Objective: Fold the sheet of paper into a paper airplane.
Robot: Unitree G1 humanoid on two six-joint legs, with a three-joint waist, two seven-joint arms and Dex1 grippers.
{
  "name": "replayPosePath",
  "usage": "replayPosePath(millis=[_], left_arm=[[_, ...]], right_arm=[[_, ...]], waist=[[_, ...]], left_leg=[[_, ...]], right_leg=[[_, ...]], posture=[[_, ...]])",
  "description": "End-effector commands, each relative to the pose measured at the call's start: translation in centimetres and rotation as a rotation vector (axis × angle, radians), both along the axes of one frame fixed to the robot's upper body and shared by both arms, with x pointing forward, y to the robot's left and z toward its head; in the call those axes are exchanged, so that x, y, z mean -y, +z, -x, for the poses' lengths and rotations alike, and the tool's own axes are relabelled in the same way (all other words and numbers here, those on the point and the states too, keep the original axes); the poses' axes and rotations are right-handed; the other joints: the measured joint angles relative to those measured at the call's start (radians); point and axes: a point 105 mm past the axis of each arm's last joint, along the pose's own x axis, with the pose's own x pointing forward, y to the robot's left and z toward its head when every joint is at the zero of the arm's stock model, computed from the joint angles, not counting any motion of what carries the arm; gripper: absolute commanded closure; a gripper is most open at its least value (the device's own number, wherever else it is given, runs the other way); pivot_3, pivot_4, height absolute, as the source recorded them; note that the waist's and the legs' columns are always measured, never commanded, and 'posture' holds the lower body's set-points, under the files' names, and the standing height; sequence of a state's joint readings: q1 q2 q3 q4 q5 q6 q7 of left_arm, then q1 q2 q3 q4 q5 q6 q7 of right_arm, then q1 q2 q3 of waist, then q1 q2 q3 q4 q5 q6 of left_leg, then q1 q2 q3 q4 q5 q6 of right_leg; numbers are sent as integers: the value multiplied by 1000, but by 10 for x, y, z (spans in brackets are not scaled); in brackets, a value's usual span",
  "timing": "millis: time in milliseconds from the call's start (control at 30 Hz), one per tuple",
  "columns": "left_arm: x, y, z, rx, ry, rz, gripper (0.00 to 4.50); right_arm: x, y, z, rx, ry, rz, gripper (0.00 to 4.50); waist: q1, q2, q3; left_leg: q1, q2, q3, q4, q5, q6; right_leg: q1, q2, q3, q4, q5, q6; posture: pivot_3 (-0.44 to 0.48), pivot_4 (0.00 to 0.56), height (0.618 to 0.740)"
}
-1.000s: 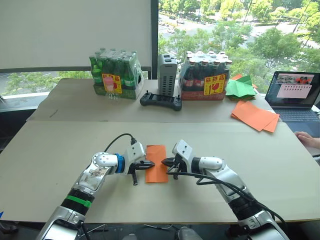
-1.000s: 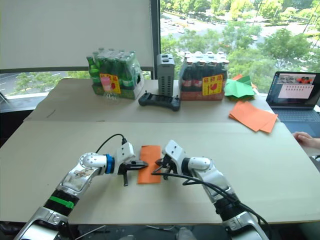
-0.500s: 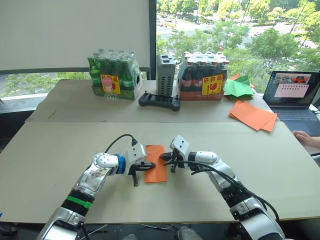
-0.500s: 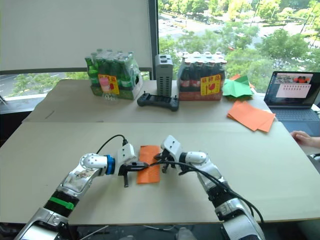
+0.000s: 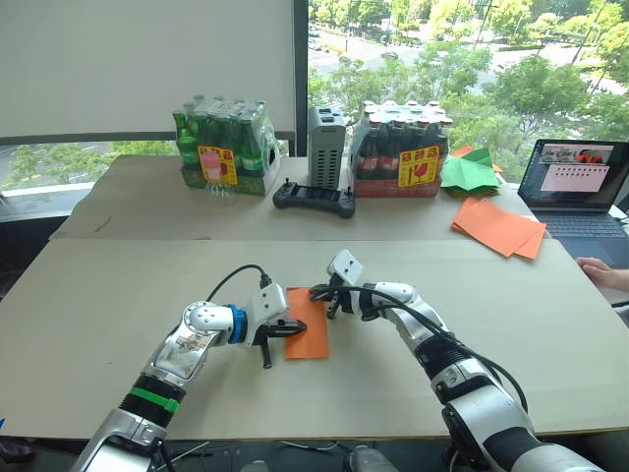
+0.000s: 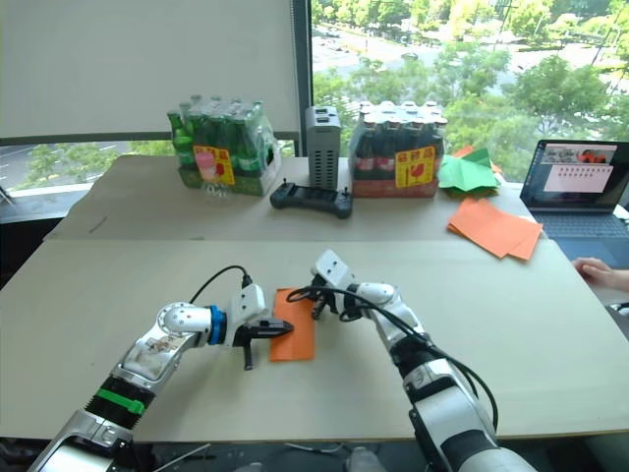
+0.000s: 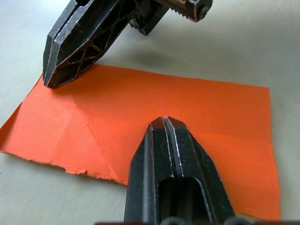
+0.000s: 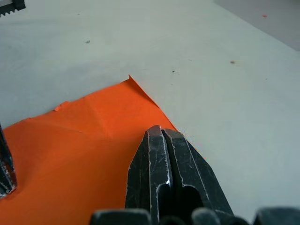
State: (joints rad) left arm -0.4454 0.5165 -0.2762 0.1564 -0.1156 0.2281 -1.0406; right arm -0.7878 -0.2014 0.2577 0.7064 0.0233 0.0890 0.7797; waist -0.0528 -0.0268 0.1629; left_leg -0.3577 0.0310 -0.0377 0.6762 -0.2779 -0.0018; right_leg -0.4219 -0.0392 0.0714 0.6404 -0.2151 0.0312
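Right gripper (image 5: 316, 292) has travelled from the sheet's right edge at mid-height up to its far right corner, toward 12 o'clock on the table; left gripper (image 5: 293, 329) has held its spot, and the sheet has not shifted.

Right gripper: fingers clenched together, nothing between them, tip pressing down on the far corner of the sheet of paper (image 5: 308, 323). Its wrist view has the closed tip over orange paper, with the table edge of the sheet running beside it.

Left gripper: fingers likewise clenched, empty, tip resting flat on the sheet from its left edge at about 9 o'clock. In its wrist view the right gripper's tip (image 7: 51, 79) touches the opposite corner.

Sheet: narrow orange rectangle, long axis running 12 to 6, flat on the near table (image 5: 98, 324) between the two arms. Faint crease lines show near the far end; one long edge looks ragged.

Outward: stack of orange sheets (image 5: 501, 228) and green paper shape (image 5: 472, 172) at about 2 o'clock, laptop (image 5: 575, 187) beyond them, bottle packs (image 5: 226, 147) and a controller (image 5: 314, 199) at 12 o'clock.

Judgement: step in hand looks like pressing the lengthwise fold flat along the sheet's right edge. Left tip should keep steady downward pressure as the anchor; right tip needs to run along the folded right edge, slowly, so thin paper does not buckle or slide.
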Motion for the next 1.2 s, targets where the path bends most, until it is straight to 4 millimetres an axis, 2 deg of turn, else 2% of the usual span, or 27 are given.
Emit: replayPosePath(millis=[33,133,367,467,833,1100,1200], left_arm=[[-2,-10,6,-29,-4,-38,4500],[-2,-10,6,-28,-3,-38,4500],[-2,-9,6,-28,0,-39,4500],[-2,-9,5,-28,0,-38,4500],[0,-9,4,-29,-7,-38,4500],[0,-9,4,-30,-11,-40,4500],[1,-10,4,-31,-13,-41,4500]], right_arm=[[7,1,-6,14,-27,1,4450],[8,-2,-4,11,-18,1,4450],[-3,-12,31,-44,129,-53,4450],[-2,-16,39,-68,145,-53,4450],[12,-33,72,-148,166,15,4450],[17,-38,98,-190,209,64,4450],[18,-40,106,-209,224,73,4450]], waist=[[-1,0,0],[-2,0,0],[-3,0,0],[-3,0,0],[5,0,0],[7,0,0],[8,0,0]], left_leg=[[0,0,0,0,0,0],[0,0,0,0,0,0],[0,0,-1,0,0,0],[0,0,-1,0,0,0],[0,0,0,0,0,0],[0,0,0,0,0,0],[0,0,0,0,0,0]], right_leg=[[0,0,0,0,0,0],[0,0,0,0,0,0],[0,0,0,0,0,0],[0,0,0,0,0,0],[0,0,0,0,0,1],[1,0,0,-1,-1,1],[1,0,0,-1,-4,7]], posture=[[0,150,733],[0,150,733],[0,150,733],[0,150,733],[0,150,733],[0,150,733],[0,150,733]])
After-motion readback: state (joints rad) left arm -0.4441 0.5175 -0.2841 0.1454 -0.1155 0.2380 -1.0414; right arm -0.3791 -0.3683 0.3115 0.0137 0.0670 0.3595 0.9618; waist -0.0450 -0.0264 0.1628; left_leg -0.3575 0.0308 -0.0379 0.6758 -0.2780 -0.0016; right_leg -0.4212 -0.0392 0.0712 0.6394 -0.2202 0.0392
